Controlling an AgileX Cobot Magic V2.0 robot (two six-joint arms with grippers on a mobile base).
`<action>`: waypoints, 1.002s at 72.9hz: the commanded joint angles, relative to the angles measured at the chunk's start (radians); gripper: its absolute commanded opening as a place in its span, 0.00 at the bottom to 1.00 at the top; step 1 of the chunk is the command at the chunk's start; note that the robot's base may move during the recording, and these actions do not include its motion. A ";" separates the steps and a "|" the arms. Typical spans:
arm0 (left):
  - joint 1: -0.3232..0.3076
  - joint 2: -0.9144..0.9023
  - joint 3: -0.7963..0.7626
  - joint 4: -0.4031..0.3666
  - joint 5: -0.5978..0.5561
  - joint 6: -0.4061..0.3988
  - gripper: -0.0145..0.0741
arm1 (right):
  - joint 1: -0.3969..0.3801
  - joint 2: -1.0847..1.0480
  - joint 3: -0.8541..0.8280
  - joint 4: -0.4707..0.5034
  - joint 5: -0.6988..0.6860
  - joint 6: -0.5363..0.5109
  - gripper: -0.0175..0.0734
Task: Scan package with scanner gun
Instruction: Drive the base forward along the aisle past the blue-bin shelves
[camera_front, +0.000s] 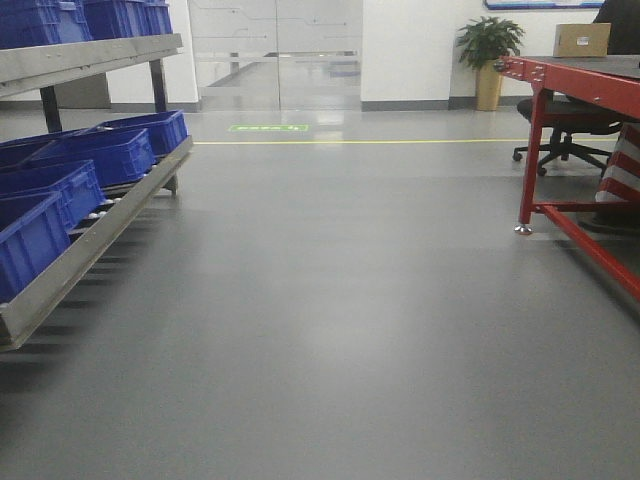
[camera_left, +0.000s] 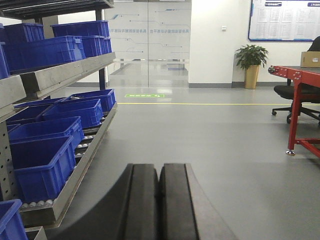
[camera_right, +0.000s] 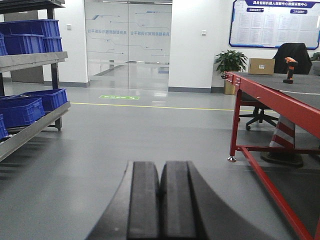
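Sitting far off, the package (camera_right: 261, 66) is plain tan; left gripper (camera_left: 160, 171), right gripper (camera_right: 161, 169) closed.

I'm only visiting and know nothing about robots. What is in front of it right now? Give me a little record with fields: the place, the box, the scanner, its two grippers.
place: indoor hall, grey floor, glass doors at the far end
package: on the far end of the red table, nothing touching it
scanner gun: stands on the same table, right of the package, apart from it
left gripper: shut, empty
right gripper: shut, empty
left of the robot: rack of blue bins
state of the job: both grippers are far from the table
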 joint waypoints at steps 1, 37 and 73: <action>-0.005 -0.003 -0.003 0.001 -0.012 -0.008 0.04 | 0.000 -0.004 0.000 -0.005 -0.021 -0.004 0.01; -0.005 -0.003 -0.003 0.001 -0.012 -0.008 0.04 | 0.000 -0.004 0.000 -0.005 -0.021 -0.004 0.01; -0.005 -0.003 -0.003 0.001 -0.012 -0.008 0.04 | 0.000 -0.004 0.000 -0.005 -0.021 -0.004 0.01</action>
